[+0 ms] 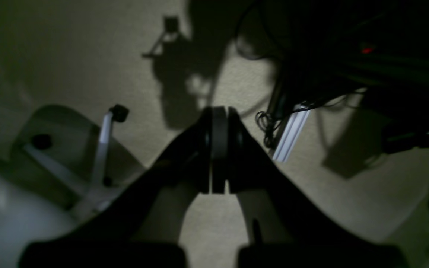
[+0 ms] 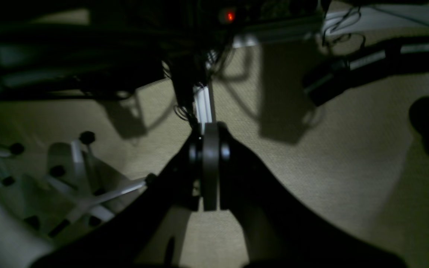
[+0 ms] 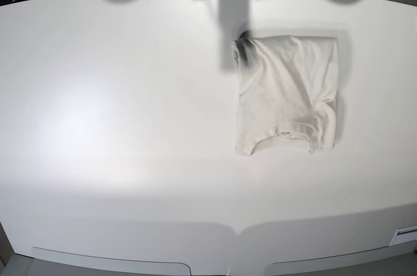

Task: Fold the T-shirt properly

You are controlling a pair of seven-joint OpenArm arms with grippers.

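- You see a plain off-white cotton T-shirt [image 3: 287, 94], no print.
- Smooth white tabletop [image 3: 117, 126].
- Black left gripper [image 1: 220, 149], black right gripper [image 2: 210, 171].
- Beige carpet floor [image 1: 88, 56].

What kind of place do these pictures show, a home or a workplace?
Probably a robotics lab or office, not a home. A folded T-shirt lies alone on a wide white table; wrist views show carpet, bundled cables and a chair base.

wide bare tabletop [image 3: 117, 126], folded T-shirt [image 3: 287, 94] right of centre
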